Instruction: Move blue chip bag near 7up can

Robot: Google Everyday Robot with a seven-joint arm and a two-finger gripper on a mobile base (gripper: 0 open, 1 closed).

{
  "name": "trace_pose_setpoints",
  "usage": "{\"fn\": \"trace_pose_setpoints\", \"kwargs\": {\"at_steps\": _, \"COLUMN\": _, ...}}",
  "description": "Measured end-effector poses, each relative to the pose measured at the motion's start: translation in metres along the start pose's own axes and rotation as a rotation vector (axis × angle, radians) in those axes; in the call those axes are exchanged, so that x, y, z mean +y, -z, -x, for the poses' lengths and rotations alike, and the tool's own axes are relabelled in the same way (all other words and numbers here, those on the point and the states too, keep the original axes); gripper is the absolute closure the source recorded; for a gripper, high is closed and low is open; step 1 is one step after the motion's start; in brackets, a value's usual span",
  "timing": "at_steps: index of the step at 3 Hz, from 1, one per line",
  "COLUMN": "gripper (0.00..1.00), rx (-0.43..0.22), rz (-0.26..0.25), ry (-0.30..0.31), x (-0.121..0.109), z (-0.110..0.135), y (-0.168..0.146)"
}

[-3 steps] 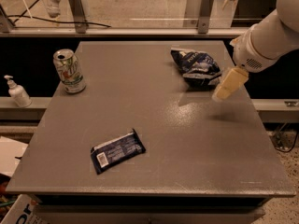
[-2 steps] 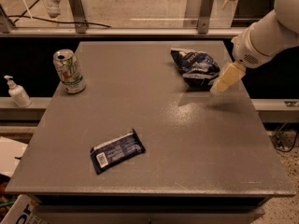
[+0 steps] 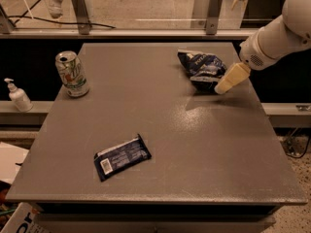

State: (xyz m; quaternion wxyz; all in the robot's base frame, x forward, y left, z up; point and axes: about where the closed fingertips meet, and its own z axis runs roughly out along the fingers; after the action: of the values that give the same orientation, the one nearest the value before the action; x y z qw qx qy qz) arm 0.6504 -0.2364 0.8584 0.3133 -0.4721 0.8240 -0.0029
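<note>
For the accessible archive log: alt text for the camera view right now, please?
A robot gripper hangs beside the right edge of a blue chip bag at the far right of the table; the 7up can stands upright at the far left. A dark bar wrapper lies near the front, and a white pump bottle stands off the table's left side.

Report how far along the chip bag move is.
Done: nothing yet. The blue chip bag lies far right on the table, and the 7up can stands far left. In hand: the gripper is at the bag's right edge. Left: grasp the bag and carry it across to the can.
</note>
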Motion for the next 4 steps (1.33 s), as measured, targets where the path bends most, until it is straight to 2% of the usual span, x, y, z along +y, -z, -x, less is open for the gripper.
{"fn": "trace_pose_setpoints", "kwargs": {"at_steps": 1, "gripper": 0.18, "rx": -0.031, "rz": 0.025, "ry": -0.031, "x": 0.003, "z": -0.002, "y": -0.012}}
{"fn": "trace_pose_setpoints", "kwargs": {"at_steps": 4, "gripper": 0.88, "rx": -0.101, "rz": 0.078, "ry": -0.076, "x": 0.011, "z": 0.013, "y": -0.015}}
